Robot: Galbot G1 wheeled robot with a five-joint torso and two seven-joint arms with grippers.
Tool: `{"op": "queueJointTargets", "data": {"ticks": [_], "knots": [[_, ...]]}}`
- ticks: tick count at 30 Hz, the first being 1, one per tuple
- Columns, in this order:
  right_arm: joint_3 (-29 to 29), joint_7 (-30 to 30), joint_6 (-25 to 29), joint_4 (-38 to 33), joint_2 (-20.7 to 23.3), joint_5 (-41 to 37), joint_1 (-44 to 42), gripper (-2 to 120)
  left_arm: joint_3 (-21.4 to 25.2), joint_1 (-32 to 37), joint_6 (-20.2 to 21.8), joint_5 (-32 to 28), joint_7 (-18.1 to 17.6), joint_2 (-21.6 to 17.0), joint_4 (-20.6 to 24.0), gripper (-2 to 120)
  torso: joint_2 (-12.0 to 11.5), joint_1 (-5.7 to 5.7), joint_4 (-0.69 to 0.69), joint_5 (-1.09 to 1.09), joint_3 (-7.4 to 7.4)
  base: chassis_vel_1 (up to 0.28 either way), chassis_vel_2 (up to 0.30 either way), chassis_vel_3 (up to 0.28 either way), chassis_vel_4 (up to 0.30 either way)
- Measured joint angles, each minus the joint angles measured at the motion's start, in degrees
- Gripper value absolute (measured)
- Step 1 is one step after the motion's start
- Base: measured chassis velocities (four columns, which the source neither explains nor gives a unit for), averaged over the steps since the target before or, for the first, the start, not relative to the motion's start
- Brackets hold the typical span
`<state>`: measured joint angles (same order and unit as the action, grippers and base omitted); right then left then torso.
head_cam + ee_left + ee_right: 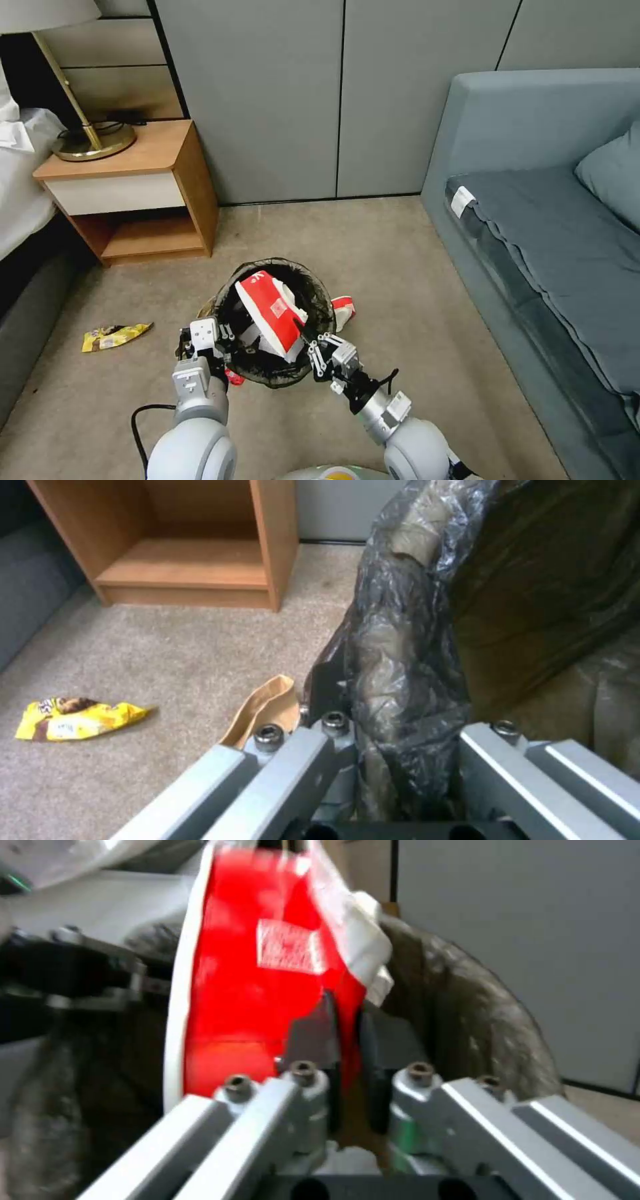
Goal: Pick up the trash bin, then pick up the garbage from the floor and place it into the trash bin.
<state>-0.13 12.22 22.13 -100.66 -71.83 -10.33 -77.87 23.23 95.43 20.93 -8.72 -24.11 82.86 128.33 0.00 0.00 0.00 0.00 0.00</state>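
The trash bin [313, 293], lined with a dark bag, hangs above the carpet with my left gripper [215, 335] shut on its near-left rim [400, 690]. My right gripper [308, 341] is shut on the edge of a crushed red-and-white paper cup [270, 310] and holds it over the bin's mouth; the right wrist view shows the cup [260, 970] pinched between the fingers [313, 1035]. More garbage lies on the floor: a yellow snack wrapper [113, 335] [73, 720], a tan paper piece [270, 707], another red-and-white cup [343, 310] past the bin, and a tiny red scrap [234, 379].
A wooden nightstand [143, 193] with a brass lamp [87, 137] stands back left, beside a bed [20, 200]. A grey-blue sofa [547, 247] fills the right side. Grey wall panels [333, 100] close the back. Open carpet [400, 267] lies between.
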Motion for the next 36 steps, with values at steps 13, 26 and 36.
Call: {"op": "queueJointTargets", "data": {"ticks": [13,26,36], "knots": [[0.17,-0.66,-0.38,-0.85,0.11,0.69,-0.51,57,0.16,-0.11,-0.05,-0.12,0.04,-0.09,0.25,0,0.0,0.0,0.0,0.0,0.0,0.0,0.0,0.0,0.0],[0.66,-1.16,0.49,-6.61,0.1,3.01,-2.07,99,0.29,-0.36,0.0,-0.24,0.04,-0.24,-0.29,0,0.0,0.0,0.0,0.0,0.0,0.0,0.0,0.0,0.0],[5.22,-8.53,0.59,-23.49,-1.06,7.35,-5.76,100,1.25,-1.21,0.0,-0.27,0.09,-0.63,-2.71,0,0.0,0.0,0.01,-0.01,0.0,0.0,0.0,0.0,0.0]]}}
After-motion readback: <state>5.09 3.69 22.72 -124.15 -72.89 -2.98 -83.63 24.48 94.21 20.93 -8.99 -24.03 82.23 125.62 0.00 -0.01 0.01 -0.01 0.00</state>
